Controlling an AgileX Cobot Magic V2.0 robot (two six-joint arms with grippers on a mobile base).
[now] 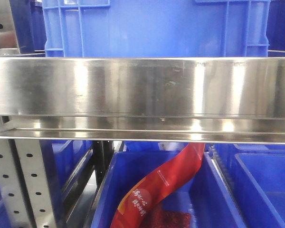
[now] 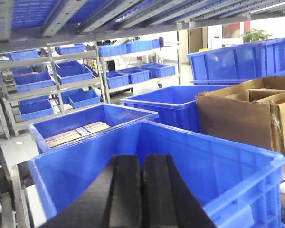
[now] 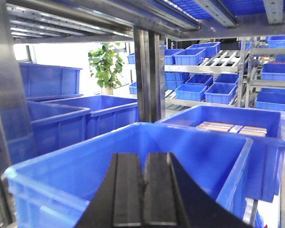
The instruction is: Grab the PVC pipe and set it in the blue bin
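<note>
No PVC pipe shows in any view. My left gripper (image 2: 142, 164) is shut and empty, its black pads pressed together above a large blue bin (image 2: 237, 166). My right gripper (image 3: 144, 161) is shut and empty above another blue bin (image 3: 61, 171). In the front view neither gripper shows; a blue bin (image 1: 218, 190) below the shelf holds a red printed bag (image 1: 161, 190).
A steel shelf rail (image 1: 142, 99) fills the front view, with a blue crate (image 1: 152, 28) on top. A cardboard box (image 2: 247, 114) stands right of the left gripper. A steel rack post (image 3: 149, 76) rises behind the right bin. Several blue bins surround both arms.
</note>
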